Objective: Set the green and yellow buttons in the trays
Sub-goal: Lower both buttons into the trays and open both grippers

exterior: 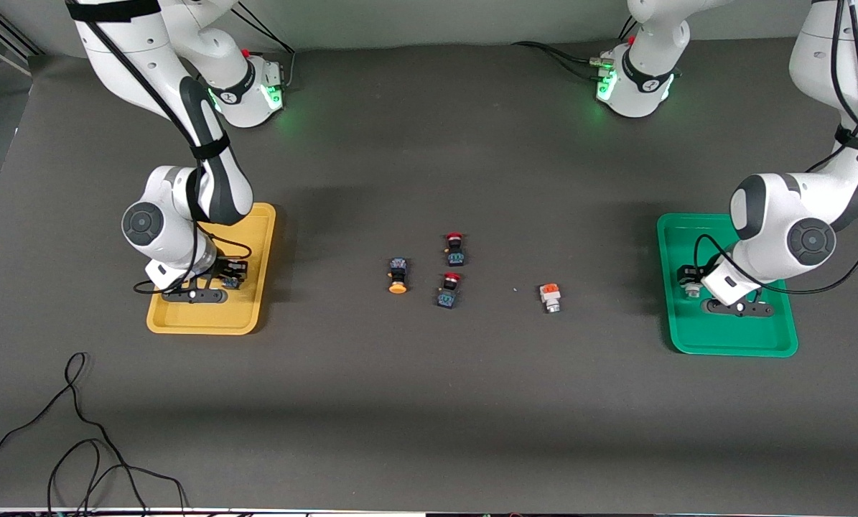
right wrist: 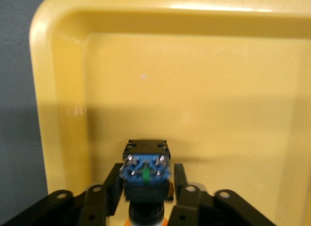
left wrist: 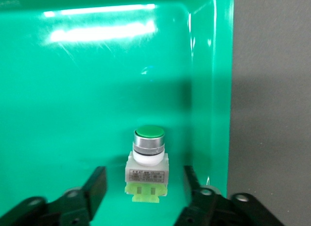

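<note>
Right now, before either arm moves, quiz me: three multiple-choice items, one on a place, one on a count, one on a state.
1. The right gripper is down in: A a drawer; B the yellow tray; C a box.
2. Red-capped switches on the table between the trays: A one; B two; C three.
3. The left gripper, its jaws around the green-capped button in the green tray, is: A open, clear of it; B shut on it; C shut and empty.
Key: 1 B, yellow floor and rim surround it; 2 B, both lie beside the orange-yellow-capped switch; 3 A, gaps show on both sides of the button.
</note>
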Motion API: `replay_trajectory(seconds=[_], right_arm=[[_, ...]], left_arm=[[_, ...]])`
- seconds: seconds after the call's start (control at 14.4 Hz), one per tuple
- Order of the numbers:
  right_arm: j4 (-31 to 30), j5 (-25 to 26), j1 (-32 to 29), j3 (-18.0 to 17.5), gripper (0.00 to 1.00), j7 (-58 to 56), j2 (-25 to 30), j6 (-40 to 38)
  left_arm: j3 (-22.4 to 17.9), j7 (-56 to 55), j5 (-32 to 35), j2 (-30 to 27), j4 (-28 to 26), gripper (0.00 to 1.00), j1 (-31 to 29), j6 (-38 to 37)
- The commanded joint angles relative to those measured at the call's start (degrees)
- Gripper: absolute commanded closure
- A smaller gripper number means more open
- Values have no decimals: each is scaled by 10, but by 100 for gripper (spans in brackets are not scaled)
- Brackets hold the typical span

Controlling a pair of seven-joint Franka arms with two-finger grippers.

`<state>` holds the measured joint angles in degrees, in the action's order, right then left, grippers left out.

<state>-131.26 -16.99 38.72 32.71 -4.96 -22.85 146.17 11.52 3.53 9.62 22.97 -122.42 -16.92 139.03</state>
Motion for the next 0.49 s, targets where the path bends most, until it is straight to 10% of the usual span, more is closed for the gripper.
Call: replay_trajectory(seconds=[0.0,0.42], right_arm=[[11,-18,5,6,0,-22,42,-53],[188,-16,17,6,0,95,71,-306]], left_arm=[[2,-6,7,-42,14,0,2,-47],[25,-113,-5,-40,95,0,102,-132]])
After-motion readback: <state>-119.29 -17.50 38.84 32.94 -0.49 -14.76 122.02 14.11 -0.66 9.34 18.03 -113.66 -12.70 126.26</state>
